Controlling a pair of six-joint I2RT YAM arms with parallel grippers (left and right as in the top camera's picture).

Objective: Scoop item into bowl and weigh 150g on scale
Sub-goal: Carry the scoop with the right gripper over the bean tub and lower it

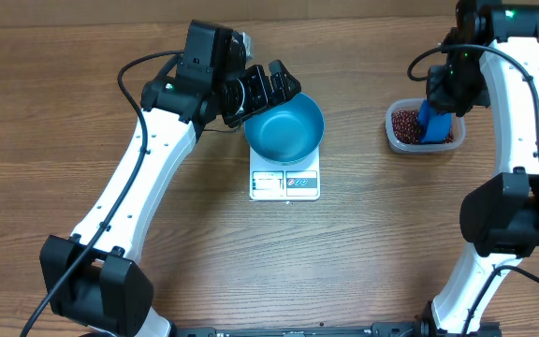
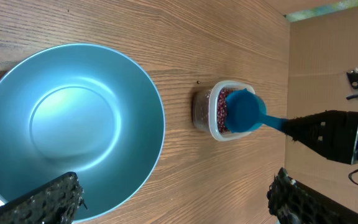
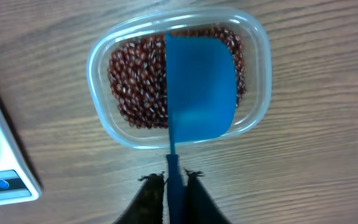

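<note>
L gripper (image 1: 271,86): jaws wide open beside rim of bowl (image 1: 284,126); bowl sits on scale (image 1: 284,183). R gripper (image 3: 166,183): jaws opening on scoop (image 3: 201,87) handle, scoop over beans (image 3: 135,81) in tub (image 3: 263,56).

Bright, even light is pouring down from above onto the wooden table (image 1: 45,140), and the arms are throwing only faint, soft-edged shadows. Glare is pooling inside the bowl (image 2: 73,118), a pale sheen ringing its floor. In the right wrist view the beans (image 3: 135,81) are catching tiny glints, the scoop (image 3: 201,87) is looking flat and slightly soft, and the right gripper (image 3: 174,183) at the bottom edge is smearing out of focus.
</note>
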